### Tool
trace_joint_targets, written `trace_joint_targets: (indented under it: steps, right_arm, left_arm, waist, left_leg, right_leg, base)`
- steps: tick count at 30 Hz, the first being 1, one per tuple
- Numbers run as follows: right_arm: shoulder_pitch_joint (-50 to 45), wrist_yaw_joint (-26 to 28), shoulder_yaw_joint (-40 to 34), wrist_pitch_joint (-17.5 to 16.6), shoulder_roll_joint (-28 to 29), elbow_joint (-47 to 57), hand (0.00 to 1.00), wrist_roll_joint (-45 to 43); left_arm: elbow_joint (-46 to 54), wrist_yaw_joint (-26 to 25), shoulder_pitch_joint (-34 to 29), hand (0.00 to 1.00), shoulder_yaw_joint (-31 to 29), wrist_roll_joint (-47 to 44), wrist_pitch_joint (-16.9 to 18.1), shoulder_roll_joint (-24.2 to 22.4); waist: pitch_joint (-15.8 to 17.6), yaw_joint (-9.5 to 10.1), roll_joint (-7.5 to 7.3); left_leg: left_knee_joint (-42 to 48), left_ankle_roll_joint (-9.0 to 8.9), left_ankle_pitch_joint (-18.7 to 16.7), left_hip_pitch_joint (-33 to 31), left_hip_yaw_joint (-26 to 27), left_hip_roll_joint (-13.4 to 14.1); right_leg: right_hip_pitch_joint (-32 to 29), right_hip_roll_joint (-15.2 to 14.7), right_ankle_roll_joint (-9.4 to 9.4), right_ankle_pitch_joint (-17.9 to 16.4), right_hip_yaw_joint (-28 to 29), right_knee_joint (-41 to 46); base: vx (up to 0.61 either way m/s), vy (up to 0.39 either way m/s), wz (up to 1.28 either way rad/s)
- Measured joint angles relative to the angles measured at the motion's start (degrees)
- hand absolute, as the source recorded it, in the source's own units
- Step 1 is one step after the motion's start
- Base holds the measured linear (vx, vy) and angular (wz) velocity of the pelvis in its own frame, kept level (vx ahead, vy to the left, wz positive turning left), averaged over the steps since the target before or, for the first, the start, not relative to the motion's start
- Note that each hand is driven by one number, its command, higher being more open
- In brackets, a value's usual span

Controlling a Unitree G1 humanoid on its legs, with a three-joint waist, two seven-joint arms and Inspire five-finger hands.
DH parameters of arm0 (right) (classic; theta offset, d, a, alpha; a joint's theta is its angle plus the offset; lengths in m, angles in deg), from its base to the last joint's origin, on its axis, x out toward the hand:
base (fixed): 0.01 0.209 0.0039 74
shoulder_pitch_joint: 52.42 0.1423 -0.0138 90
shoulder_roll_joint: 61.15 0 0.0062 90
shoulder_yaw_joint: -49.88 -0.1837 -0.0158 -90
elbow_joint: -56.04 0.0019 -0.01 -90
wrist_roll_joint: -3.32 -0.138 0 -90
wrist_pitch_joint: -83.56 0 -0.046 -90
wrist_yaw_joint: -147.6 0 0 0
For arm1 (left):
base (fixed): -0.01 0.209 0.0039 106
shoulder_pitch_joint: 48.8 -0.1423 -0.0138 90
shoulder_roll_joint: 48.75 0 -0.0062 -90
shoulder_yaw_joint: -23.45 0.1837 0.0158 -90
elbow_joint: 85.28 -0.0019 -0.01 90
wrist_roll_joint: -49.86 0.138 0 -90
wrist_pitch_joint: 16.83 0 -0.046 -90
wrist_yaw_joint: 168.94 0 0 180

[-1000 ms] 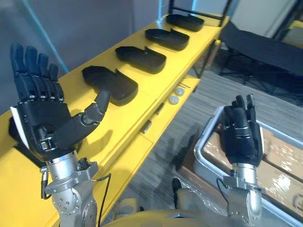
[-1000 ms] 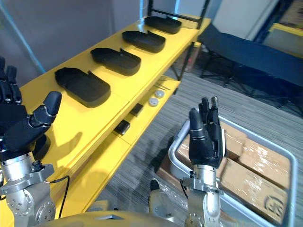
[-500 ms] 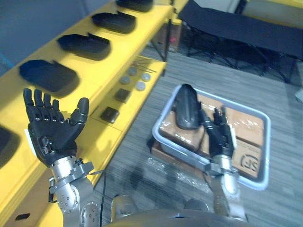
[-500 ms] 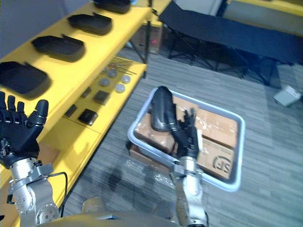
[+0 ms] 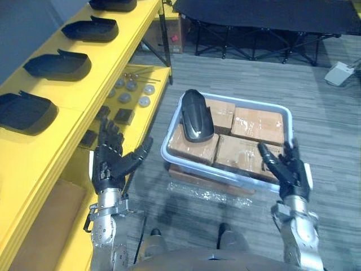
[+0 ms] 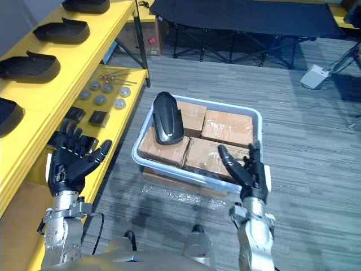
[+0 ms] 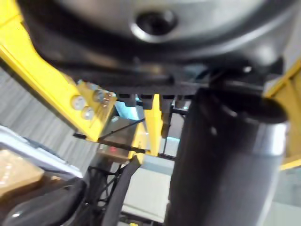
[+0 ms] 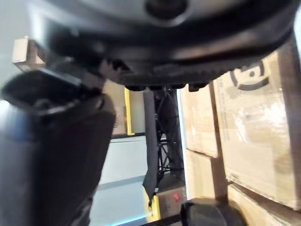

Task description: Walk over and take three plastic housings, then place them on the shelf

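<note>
Centrally, bin [image 5: 290, 127] holds boxes [image 5: 256, 123], one housing [image 5: 194, 116] atop; left hand [image 5: 113, 164], right hand [image 5: 289, 169] splayed.

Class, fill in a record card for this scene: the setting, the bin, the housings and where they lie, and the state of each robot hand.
setting: yellow shelf on the robot's left, grey floor
bin: pale plastic bin on the floor, packed with taped cardboard boxes
housing in bin: one black plastic housing lying on the boxes
housings on shelf: several black housings in a row on the top level
left robot hand: open, empty, beside the shelf
right robot hand: open, empty, by the bin's near edge
</note>
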Motion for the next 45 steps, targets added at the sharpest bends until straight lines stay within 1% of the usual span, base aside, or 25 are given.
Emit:
trace_joint_targets:
  steps: [1,3,4,5,7,9,10,12,13,16,18,19,21,23,24,26,28,29,31,33,34,39,41,43,45]
  right_arm:
    - [2.36,-0.85,0.01,0.7,-0.75,-2.04,1.0,1.14]
    - [13.89,-3.95,0.12,3.24,-6.12,-10.12,1.0,2.51]
    - [17.24,-4.72,0.13,3.63,-7.59,-12.3,1.0,3.04]
    - [22.5,-6.01,0.26,4.45,-9.62,-15.3,1.0,3.28]
    - [34.63,-8.65,0.67,6.75,-15.0,-21.07,1.0,3.27]
    - [42.12,-10.0,1.92,8.91,-18.6,-23.93,1.0,3.28]
    - [47.66,-10.67,3.98,10.22,-21.39,-28.21,1.0,3.24]
    - [50.88,-11.5,5.55,10.76,-23.02,-31.57,1.0,3.21]
    - [53.72,-12.8,6.51,10.89,-23.81,-34.43,1.0,3.15]
    - [56.98,-14.97,6.78,11.5,-24.01,-35.76,1.0,3.21]
    - [59.74,-15.46,7.82,13.96,-24.87,-37.81,1.0,3.18]
    - [60.49,-15.38,8.37,14.81,-25.47,-38.56,1.0,3.18]
    - [62.63,-15.25,9.69,17.49,-27.79,-41.88,1.0,3.17]
    - [65.55,-14.64,11.1,19.7,-29.09,-45.57,1.0,3.22]
    - [66.98,-14.46,12.11,20.68,-30.56,-47.08,1.0,3.21]
    - [68.62,-14.46,12.56,22.36,-32.86,-48.38,1.0,3.21]
    - [71.01,-14.62,12.7,24.68,-34.72,-50.77,1.0,3.18]
    - [71.23,-14.68,12.7,24.87,-34.95,-51.23,1.0,3.19]
    - [72.81,-15.99,12.56,27.16,-36.32,-54.85,1.0,3.15]
    - [72.81,-17.16,12.28,28.32,-37.01,-54.92,1.0,3.16]
    - [73.85,-18.81,12.11,29.38,-37.58,-54.73,0.0,3.35]
    - [75.07,-23.33,11.63,33.13,-37.63,-53.42,0.0,3.43]
    - [74.84,-24.89,11.58,34.0,-39.27,-53.09,0.0,3.92]
    - [73.77,-24.62,10.03,34.52,-41.48,-51.82,0.0,4.36]
    - [72.21,-24.54,8.57,34.55,-42.14,-50.77,0.0,8.14]
  left_arm:
    - [-0.07,-0.03,0.61,1.0,0.1,0.57,-0.3,0.73]
    - [-0.12,-0.25,4.47,1.0,0.26,1.91,-1.1,3.42]
    - [-0.12,-0.28,5.43,1.0,0.38,1.89,-1.15,3.97]
    - [-0.12,-0.26,6.79,1.0,0.68,1.81,-1.23,4.67]
    - [-0.13,0.05,9.64,1.0,2.57,1.85,-1.34,6.05]
    - [-0.23,0.89,9.99,1.0,4.39,1.9,-1.34,6.2]
    - [-1.58,1.89,10.31,1.0,6.29,1.78,-1.34,6.36]
    - [-3.35,2.31,10.77,1.0,8.15,1.63,-1.35,6.35]
    - [-5.26,3.02,11.02,1.0,9.98,1.59,-1.38,6.4]
    - [-7.36,3.71,11.01,1.0,11.42,1.55,-1.4,6.43]
    - [-9.15,3.63,11.04,1.0,12.0,1.93,-1.4,6.59]
    - [-9.24,3.52,11.06,1.0,12.34,1.93,-1.39,6.64]
    - [-9.37,3.13,11.15,1.0,13.96,1.94,-1.38,7.43]
    - [-9.96,2.48,10.82,1.0,14.63,1.93,-1.08,7.61]
    - [-11.18,1.84,11.56,1.0,15.56,1.93,-1.01,7.58]
    - [-12.75,0.8,12.6,1.0,17.37,1.92,-1.01,7.54]
    - [-13.77,-0.38,13.04,1.0,18.71,1.89,-1.02,7.4]
    - [-13.96,-0.51,13.16,1.0,18.94,1.89,-1.02,7.39]
    - [-16.03,-1.53,13.5,1.0,20.39,1.88,-1.02,6.98]
    - [-17.18,-2.14,13.97,1.0,20.91,1.81,-1.02,6.46]
    - [-18.31,-3.27,14.56,1.0,21.74,1.4,-1.01,5.61]
    - [-19.44,-5.35,15.07,1.0,23.03,0.25,-0.24,4.95]
    - [-19.89,-6.07,15.45,1.0,23.1,-0.67,-0.03,4.39]
    - [-20.16,-7.01,15.81,1.0,23.03,-0.72,0.29,3.75]
    - [-20.32,-7.94,16.41,1.0,22.81,-0.71,0.71,3.55]
  waist:
    - [0.61,0.35,-0.31]
    - [4.42,1.86,-0.87]
    - [5.4,2.22,-0.83]
    - [6.59,2.71,-0.6]
    - [9.48,4.88,0.42]
    - [9.98,5.78,0.86]
    - [10.07,7.25,0.9]
    - [10.19,8.29,1.09]
    - [10.97,9.29,1.3]
    - [12.68,10.05,1.8]
    - [13.33,11.42,2.11]
    - [13.78,11.63,2.38]
    - [14.35,12.94,3.13]
    - [14.49,13.35,3.46]
    - [14.87,13.54,4.24]
    - [15.28,14.33,5.1]
    - [15.44,14.67,5.42]
    - [15.47,14.75,5.51]
    - [15.65,15.58,6.15]
    - [15.91,16.0,6.7]
    - [16.18,16.49,7.48]
    - [16.24,17.83,7.88]
    - [16.25,18.18,7.92]
    - [16.29,18.51,8.01]
    - [16.29,18.24,8.02]
  left_leg:
    - [0.72,0.04,-0.14,-0.87,-0.39,-0.32]
    - [3.28,0.54,-0.18,-4.44,-1.55,-1.75]
    - [3.96,0.6,-0.18,-5.36,-1.93,-2.05]
    - [4.79,0.87,0.01,-6.85,-2.62,-2.45]
    - [6.82,0.87,0.52,-9.91,-4.0,-2.67]
    - [7.72,0.82,1.26,-12.82,-5.15,-2.9]
    - [8.46,0.84,1.29,-14.43,-6.13,-3.03]
    - [9.49,0.83,1.2,-15.46,-7.64,-3.33]
    - [10.68,0.87,0.88,-16.25,-8.7,-3.47]
    - [13.22,1.15,-0.02,-18.05,-10.31,-3.59]
    - [15.28,1.32,-1.12,-19.95,-10.83,-3.63]
    - [15.78,1.44,-1.28,-20.23,-11.04,-3.67]
    - [17.09,1.62,-1.58,-21.61,-11.83,-4.02]
    - [17.53,1.66,-1.51,-22.88,-12.27,-4.26]
    - [18.02,1.67,-1.51,-23.54,-12.67,-4.28]
    - [18.13,1.71,-1.41,-24.39,-12.78,-4.35]
    - [18.29,1.66,-0.86,-26.28,-13.13,-4.35]
    - [18.34,1.65,-0.85,-26.48,-13.17,-4.35]
    - [18.94,1.65,-0.83,-27.79,-13.28,-4.32]
    - [19.11,1.65,-0.84,-28.26,-13.35,-4.32]
    - [19.59,1.66,-0.84,-29.05,-13.43,-4.32]
    - [20.99,1.79,-0.81,-32.12,-13.68,-4.4]
    - [21.68,1.9,-0.74,-33.28,-13.92,-4.47]
    - [22.13,1.99,-0.69,-34.33,-13.89,-4.59]
    - [22.19,2.17,-0.58,-35.05,-13.86,-4.89]
  right_leg:
    - [0.07,-0.21,0.19,1.05,-0.02,-1.38]
    - [0.24,-1.16,0.52,4.68,-0.71,-5.48]
    - [0.04,-1.33,0.54,5.39,-0.9,-6.14]
    - [-0.37,-1.52,0.64,6.31,-1.37,-6.98]
    - [-1.2,-1.4,0.79,8.16,-2.46,-8.58]
    - [-2.47,-1.28,0.79,8.97,-3.65,-9.25]
    - [-3.46,-1.18,0.85,9.08,-3.98,-9.2]
    - [-3.63,-1.16,0.85,9.09,-4.52,-9.12]
    - [-3.58,-1.12,0.84,9.09,-5.26,-8.75]
    - [-3.73,-1.02,0.84,9.09,-6.87,-7.86]
    - [-4.74,-1.01,0.84,9.09,-7.6,-7.2]
    - [-4.67,-1.04,0.84,9.09,-7.85,-7.06]
    - [-4.88,-1.18,0.84,9.09,-8.75,-7.02]
    - [-5.6,-1.32,1.05,9.22,-9.51,-7.01]
    - [-5.71,-1.24,1.14,9.27,-9.93,-7.01]
    - [-6.48,-1.27,1.39,9.51,-10.05,-7.01]
    - [-8.18,-1.2,1.39,9.84,-10.4,-6.99]
    - [-8.3,-1.19,1.39,9.84,-10.46,-6.97]
    - [-9.71,-1.22,1.4,9.85,-10.46,-6.51]
    - [-10.29,-1.29,1.39,9.84,-10.56,-5.9]
    - [-11.4,-1.5,1.3,9.75,-10.99,-4.82]
    - [-15.53,-2.39,0.78,8.26,-11.47,-0.59]
    - [-17.2,-3.05,0.85,7.26,-11.68,1.79]
    - [-18.78,-3.71,1.02,6.56,-11.6,3.84]
    - [-20.06,-4.42,0.99,5.87,-11.61,5.63]
  base:
    - [-0.22,0.184,0.03]
    - [-0.21,0.149,0.15]
    - [-0.15,0.083,0.17]
    - [-0.18,0.083,0.18]
    - [-0.13,0.052,0.23]
    - [-0.06,0.022,0.28]
    - [-0.03,0.014,0.26]
    - [0.0,0.017,0.16]
    - [0.01,0.032,0.18]
    - [-0.02,0.05,0.21]
    - [-0.05,0.065,0.09]
    - [-0.06,0.065,0.11]
    - [-0.07,0.058,0.15]
    - [-0.07,0.033,0.1]
    - [-0.06,0.025,0.09]
    - [-0.08,0.027,0.02]
    - [-0.05,0.015,0.02]
    - [0.0,0.0,0.0]
    - [-0.01,0.004,-0.02]
    - [0.0,0.0,0.0]
    - [-0.04,0.01,-0.02]
    - [-0.07,0.012,-0.01]
    - [-0.07,0.001,0.07]
    - [-0.09,0.006,0.04]
    - [-0.07,0.009,0.04]
